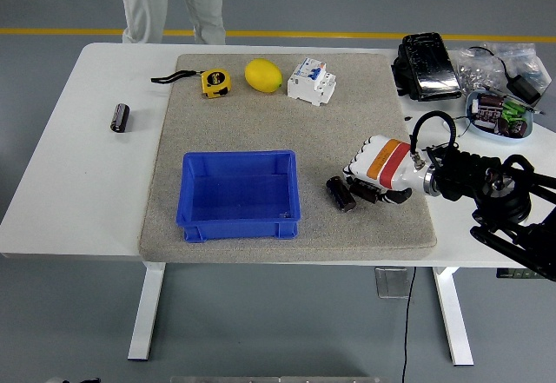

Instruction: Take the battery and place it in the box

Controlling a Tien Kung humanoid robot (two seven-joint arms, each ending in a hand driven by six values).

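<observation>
Right hand (pixel 375 179) first: it comes in from the table's right edge, white shell with an orange-and-red band, and sits low on the mat's near right part. Its fingers (pixel 393 195) are curled down around a dark cylindrical battery (pixel 364 191), so it looks like it's gripping that one, though I can't tell if the battery is off the mat. A second battery (pixel 340 194) of the same kind lies just beside it on the left, between the hand and the box, and I can't tell whether the two touch.

Going by size from here: the white table (pixel 78 192) carries a big grey mat (pixel 261 122) that covers most of its middle. On the mat's near left part sits the blue box (pixel 240 194), open top, nothing in it. At the table's far right corner there's a black pouch-like thing (pixel 426 66), a clear plastic bag (pixel 499 57) and a small tray of mixed parts (pixel 499 114). Along the mat's far edge, right to left: a white circuit breaker (pixel 312 80), a lemon (pixel 263 75) and a yellow tape measure (pixel 215 82) with a black strap. A third battery (pixel 120 116) lies alone on bare table near the left edge, well apart from everything else.

A person's legs (pixel 169 1) in light trousers stand beyond the table's far left corner.
</observation>
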